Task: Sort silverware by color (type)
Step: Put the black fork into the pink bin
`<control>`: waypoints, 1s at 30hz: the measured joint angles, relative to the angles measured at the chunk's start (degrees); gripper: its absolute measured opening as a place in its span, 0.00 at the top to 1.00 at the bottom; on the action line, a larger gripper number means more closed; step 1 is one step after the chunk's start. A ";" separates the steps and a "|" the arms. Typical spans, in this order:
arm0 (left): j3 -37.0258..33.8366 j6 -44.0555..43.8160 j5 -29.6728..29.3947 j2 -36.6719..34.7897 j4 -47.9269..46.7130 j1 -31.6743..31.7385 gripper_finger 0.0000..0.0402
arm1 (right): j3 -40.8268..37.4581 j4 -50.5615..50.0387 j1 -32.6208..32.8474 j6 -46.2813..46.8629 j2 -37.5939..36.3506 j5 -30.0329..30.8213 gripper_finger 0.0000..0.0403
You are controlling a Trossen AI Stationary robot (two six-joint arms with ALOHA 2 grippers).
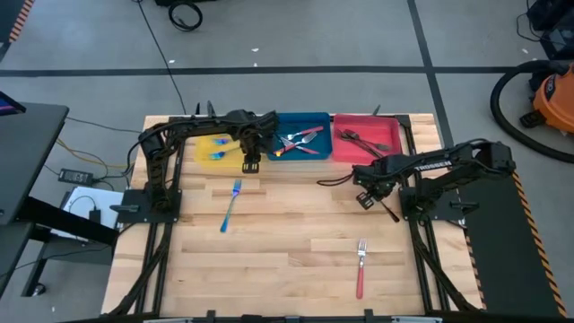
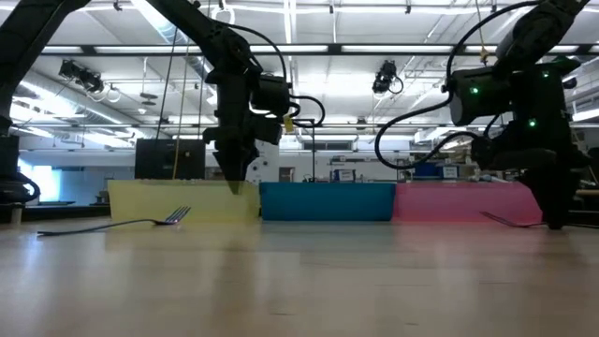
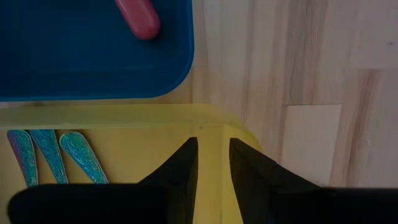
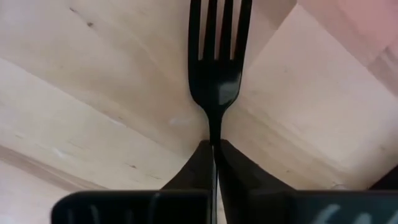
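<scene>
My right gripper (image 1: 366, 199) is shut on a dark fork (image 4: 216, 62) that lies on the wooden table in front of the red tray (image 1: 387, 135). My left gripper (image 3: 213, 165) points down over the near right corner of the yellow tray (image 3: 155, 134), open by a narrow gap with nothing between its fingers. Iridescent blue-teal handles (image 3: 56, 158) lie in the yellow tray. Red-handled pieces (image 1: 300, 139) lie in the blue tray (image 1: 305, 119), and dark pieces (image 1: 359, 139) lie in the red tray. A blue-teal fork (image 1: 231, 205) and a red-handled fork (image 1: 360, 265) lie flat on the table. My right gripper pinches the dark fork's handle just behind its head (image 4: 214, 134) between its two fingers, one on each side edge. The fingers come from above, pointing down. In the low view the fork (image 2: 510, 220) lies low along the table beside the fingers.
The three trays stand side by side along the table's far edge, with the yellow one on the left, the blue one in the middle and the red one on the right. Bare wood stretches across the table's middle and near part between the two loose forks.
</scene>
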 joint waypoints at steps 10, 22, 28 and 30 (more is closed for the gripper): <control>0.00 -0.02 0.01 0.00 0.99 0.00 0.77 | 13.15 -8.45 -1.55 -8.56 0.13 3.98 0.97; 0.00 -1.76 0.03 0.00 1.29 0.00 0.77 | 29.02 -9.47 -16.07 -31.65 0.04 17.20 0.97; 0.00 -1.92 0.01 0.00 1.57 0.00 0.77 | 28.70 -3.55 -26.20 -46.41 2.44 14.35 0.97; 0.00 -1.95 0.01 0.00 1.59 0.00 0.77 | 28.69 -2.61 -28.67 -50.05 4.45 12.82 0.97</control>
